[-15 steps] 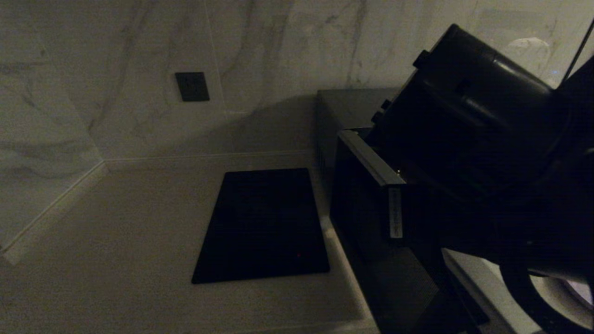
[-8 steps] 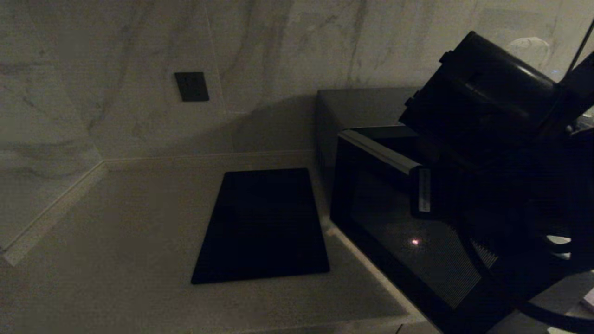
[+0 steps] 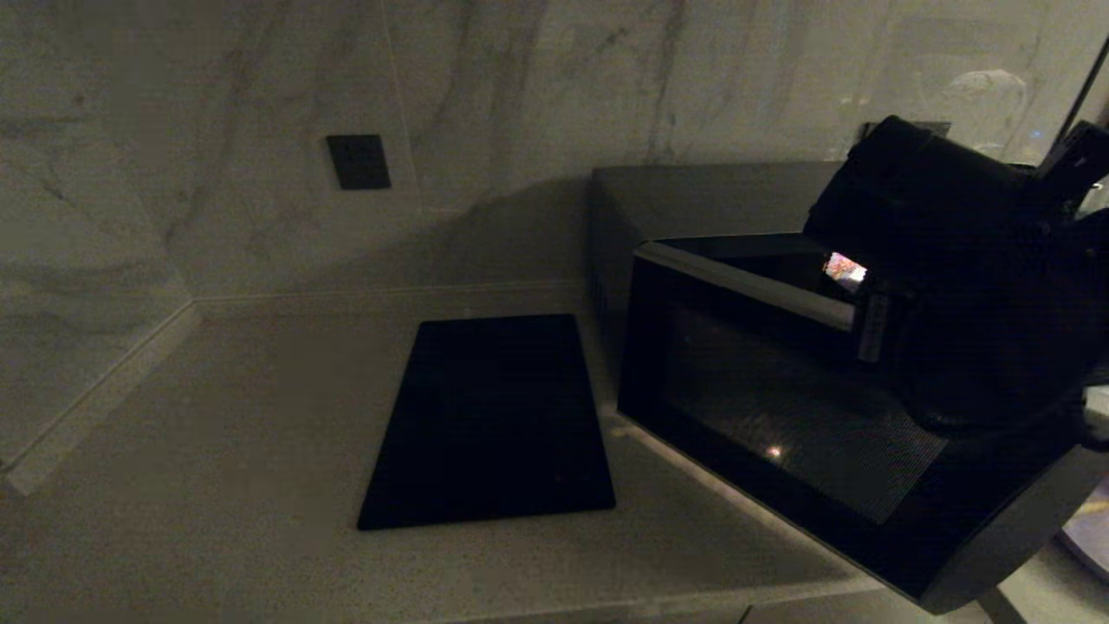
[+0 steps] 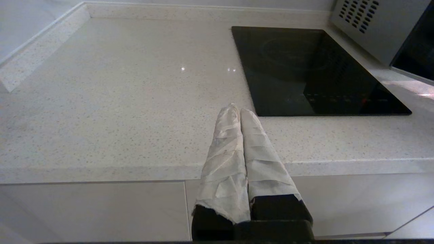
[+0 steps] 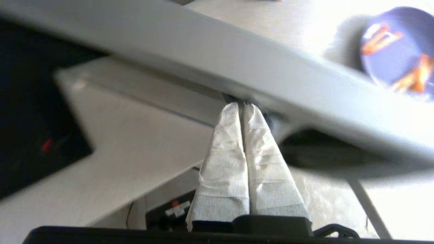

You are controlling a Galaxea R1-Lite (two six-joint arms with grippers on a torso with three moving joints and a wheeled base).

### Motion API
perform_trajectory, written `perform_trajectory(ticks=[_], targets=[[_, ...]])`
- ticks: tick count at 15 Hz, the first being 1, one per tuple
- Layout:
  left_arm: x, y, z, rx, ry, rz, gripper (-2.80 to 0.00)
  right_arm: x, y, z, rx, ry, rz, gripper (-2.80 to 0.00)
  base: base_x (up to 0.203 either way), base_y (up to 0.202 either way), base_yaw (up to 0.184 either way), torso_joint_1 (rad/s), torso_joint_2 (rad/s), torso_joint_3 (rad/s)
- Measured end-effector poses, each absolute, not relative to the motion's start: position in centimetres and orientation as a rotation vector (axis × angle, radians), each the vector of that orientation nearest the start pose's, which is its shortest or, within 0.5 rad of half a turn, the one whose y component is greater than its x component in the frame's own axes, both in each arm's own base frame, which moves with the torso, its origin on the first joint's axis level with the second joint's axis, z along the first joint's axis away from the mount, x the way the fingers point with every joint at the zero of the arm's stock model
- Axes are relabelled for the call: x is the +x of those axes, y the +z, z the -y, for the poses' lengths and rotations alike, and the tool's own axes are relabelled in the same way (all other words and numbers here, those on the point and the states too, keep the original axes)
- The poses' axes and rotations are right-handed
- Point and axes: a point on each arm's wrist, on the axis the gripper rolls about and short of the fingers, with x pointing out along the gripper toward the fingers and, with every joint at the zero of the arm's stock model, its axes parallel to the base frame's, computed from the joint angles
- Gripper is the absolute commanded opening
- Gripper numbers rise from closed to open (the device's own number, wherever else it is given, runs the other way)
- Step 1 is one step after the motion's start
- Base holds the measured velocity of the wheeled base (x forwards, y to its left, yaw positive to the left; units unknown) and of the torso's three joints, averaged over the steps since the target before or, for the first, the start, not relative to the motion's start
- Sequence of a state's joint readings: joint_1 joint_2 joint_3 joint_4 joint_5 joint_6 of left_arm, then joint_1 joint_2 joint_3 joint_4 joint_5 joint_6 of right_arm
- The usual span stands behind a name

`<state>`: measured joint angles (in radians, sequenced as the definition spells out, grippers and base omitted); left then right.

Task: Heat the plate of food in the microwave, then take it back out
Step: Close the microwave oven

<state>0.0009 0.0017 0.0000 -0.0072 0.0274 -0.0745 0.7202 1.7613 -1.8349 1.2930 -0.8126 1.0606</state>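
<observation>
The microwave [image 3: 693,199] stands at the back right of the counter, its black glass door [image 3: 780,416] standing partly open, hinged at its left. My right arm [image 3: 953,260] reaches over the door's top and hides the gripper in the head view. In the right wrist view my right gripper [image 5: 242,105] is shut, its white-wrapped tips against the door's grey edge [image 5: 271,71]. The plate of food [image 5: 396,51], lavender with orange sticks, shows beyond that edge; a sliver of it [image 3: 1093,542] shows at the head view's lower right. My left gripper [image 4: 237,109] is parked, shut, above the counter's front edge.
A flat black slab [image 3: 494,416] is set into the pale counter [image 3: 217,451] left of the microwave, seen also as the slab [image 4: 312,71] in the left wrist view. Marble walls meet in a corner at the left, with a dark socket [image 3: 358,161] on the back wall.
The microwave door has swung from pointing toward me round to the right, toward the oven's front. My right arm has moved right and lower with it. The left arm has kept still.
</observation>
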Motion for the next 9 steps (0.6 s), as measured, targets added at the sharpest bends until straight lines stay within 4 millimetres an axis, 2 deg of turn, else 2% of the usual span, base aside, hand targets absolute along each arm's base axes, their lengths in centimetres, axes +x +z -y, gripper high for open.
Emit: perform_trajectory(ticks=[4, 9], targets=[[-2.3, 7.6, -0.1, -0.074, 0.027, 0.007, -2.8, 22.6, 28.9, -13.7, 0.182, -0.613, -0.694, -2.8, 0.0, 0.0, 0.0, 0.0, 0.0, 0.0], [-2.3, 7.6, -0.1, -0.074, 0.027, 0.007, -2.8, 24.8, 29.4, -12.5, 0.247, -0.664, -0.651, -2.8, 0.0, 0.0, 0.0, 0.0, 0.0, 0.0]])
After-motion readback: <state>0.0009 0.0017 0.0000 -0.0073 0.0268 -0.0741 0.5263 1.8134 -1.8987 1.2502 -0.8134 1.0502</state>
